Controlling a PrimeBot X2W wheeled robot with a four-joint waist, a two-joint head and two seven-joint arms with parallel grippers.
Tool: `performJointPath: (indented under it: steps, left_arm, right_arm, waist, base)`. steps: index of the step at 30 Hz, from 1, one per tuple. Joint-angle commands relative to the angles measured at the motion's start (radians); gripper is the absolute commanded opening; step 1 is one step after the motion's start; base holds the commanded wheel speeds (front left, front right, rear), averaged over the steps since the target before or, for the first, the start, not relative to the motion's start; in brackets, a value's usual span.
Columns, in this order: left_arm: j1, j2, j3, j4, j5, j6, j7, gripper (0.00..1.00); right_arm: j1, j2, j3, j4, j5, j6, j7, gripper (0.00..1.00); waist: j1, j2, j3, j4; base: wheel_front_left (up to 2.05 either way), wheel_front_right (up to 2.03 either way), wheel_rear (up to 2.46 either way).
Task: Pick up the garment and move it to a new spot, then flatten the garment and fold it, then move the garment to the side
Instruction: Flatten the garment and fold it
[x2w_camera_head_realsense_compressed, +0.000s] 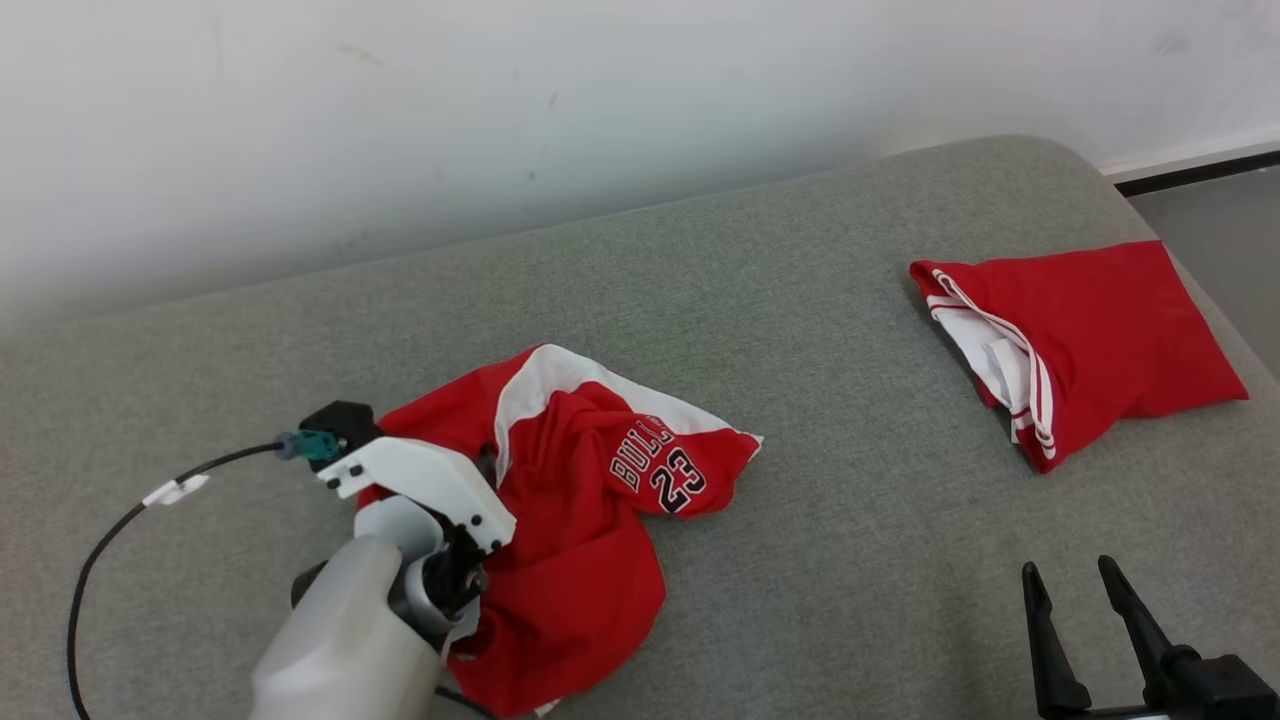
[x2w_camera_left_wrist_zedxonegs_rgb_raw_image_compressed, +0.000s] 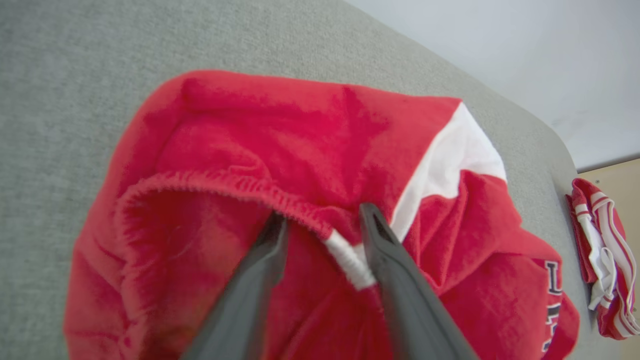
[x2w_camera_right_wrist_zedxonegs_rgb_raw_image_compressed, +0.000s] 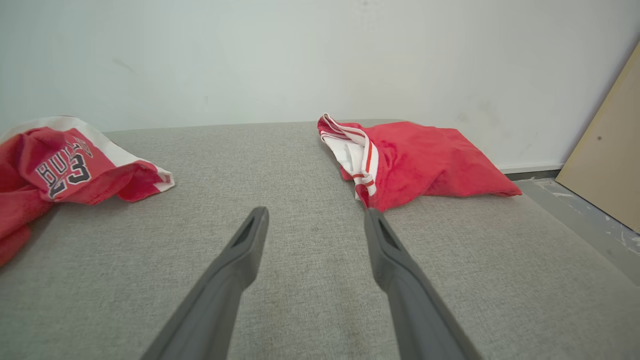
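Left gripper (x2w_camera_left_wrist_zedxonegs_rgb_raw_image_compressed: 322, 215): two dark fingers spread apart and pointing down into the crumpled garment (x2w_camera_head_realsense_compressed: 590, 520). They straddle a gathered red hem that turns white at one end. The hem lies in the gap between them and is not pinched.
Left wrist: a white housing and a pale forearm hang over the near-left part of the cloth in the head view.
Right gripper (x2w_camera_head_realsense_compressed: 1069, 568): fingers wide apart with nothing between them. It hovers low over bare grey fabric at the near right, well apart from both pieces of clothing.
Crumpled garment: red sportswear with a broad white band, bunched in a heap left of centre on the cushion (x2w_camera_head_realsense_compressed: 800, 300).
Writing: dark letters outlined in white read "BULLS", with the number "23" below. They sit on a fold at the heap's right side, and the last letter runs into a crease.
Folded garment (x2w_camera_head_realsense_compressed: 1100, 330): a red piece lying flat at the far right of the cushion. Its open left edge shows white lining and thin red-and-white stripes.
Cushion: a wide grey woven surface with a rounded far-right corner.
Cable (x2w_camera_head_realsense_compressed: 100, 540): black, looping across the near left to a teal plug at the wrist. It carries a small white tag whose text is too small to read.
Surroundings: a white wall (x2w_camera_head_realsense_compressed: 600, 100) behind the cushion. A tan board (x2w_camera_right_wrist_zedxonegs_rgb_raw_image_compressed: 605, 165) leans at the far right.
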Motion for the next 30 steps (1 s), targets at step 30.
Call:
performJointPath:
  steps: [30]
  left_arm:
    - [-0.335,0.092,-0.011,-0.011,0.037,-0.129,-0.103,0.0]
  right_arm:
    - [-0.003,0.004,0.015,0.024,0.002,-0.003,0.001,1.0]
  waist:
    - [-0.0001,0.0,-0.063,-0.111]
  base:
    - [0.0,0.0,0.0]
